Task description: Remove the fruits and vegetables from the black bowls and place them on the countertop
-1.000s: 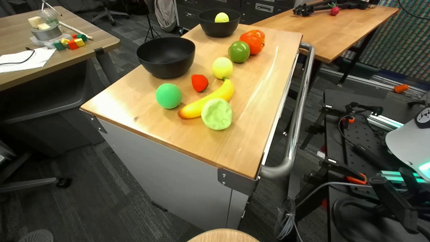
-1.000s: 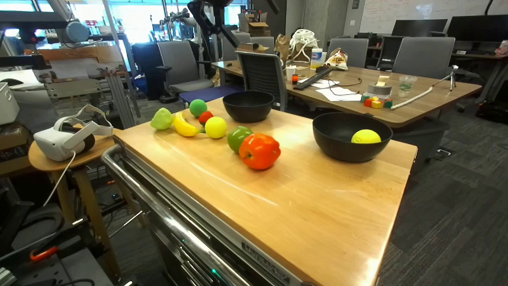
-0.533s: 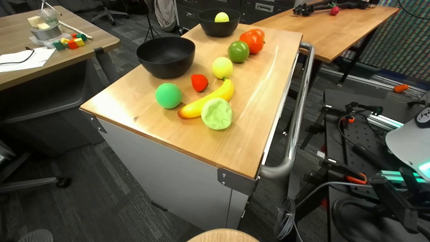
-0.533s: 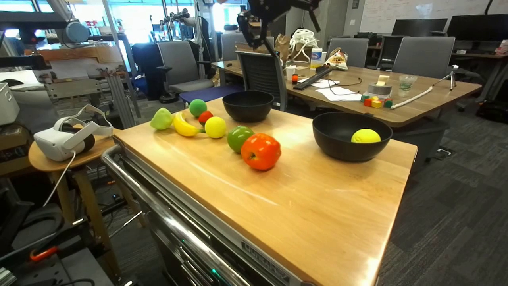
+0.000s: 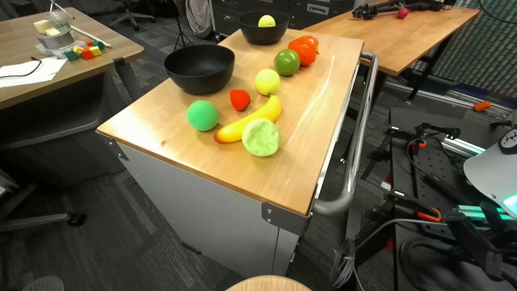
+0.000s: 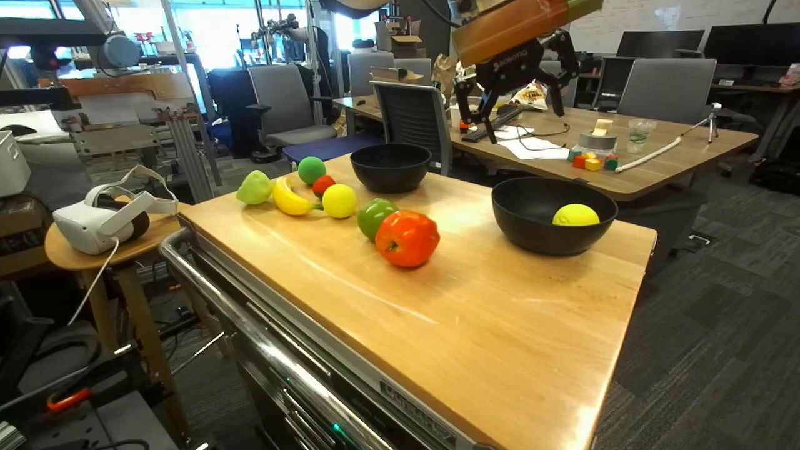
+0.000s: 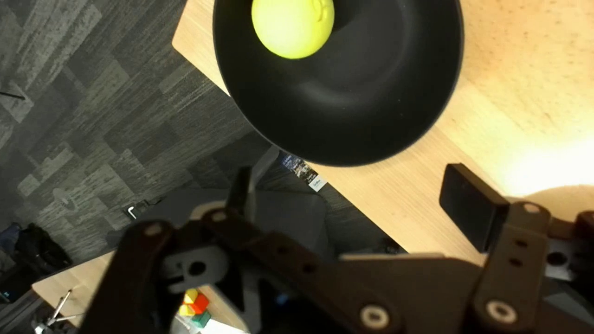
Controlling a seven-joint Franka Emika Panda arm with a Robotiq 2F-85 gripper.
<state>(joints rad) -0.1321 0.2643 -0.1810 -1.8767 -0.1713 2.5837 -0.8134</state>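
Black metal two-finger gripper [image 7: 356, 200], apparently above the far edge of the light wooden countertop [image 6: 500, 337], jaws wide apart with nothing between. In an exterior view, yellow round toy fruit [image 6: 576, 215], probably a lemon, right of centre inside the round matte black bowl [image 6: 547, 240] on the right. Likely step: reaching for it. Bring the jaws across the rim first: in the wrist view, fruit well ahead of the grip. Centre over it, turn to clear the sloping wall, descend, close around the widest part, then lift straight past the rim. Release low, against rolling. Second round matte black bowl [image 5: 200, 79], left of it in both exterior views: nothing inside. On the countertop: orange-red lobed toy tomato [image 6: 407, 239], yellow curved toy banana [image 6: 290, 197] and five more rounded toy pieces [image 6: 339, 201]; apparently one pick left.
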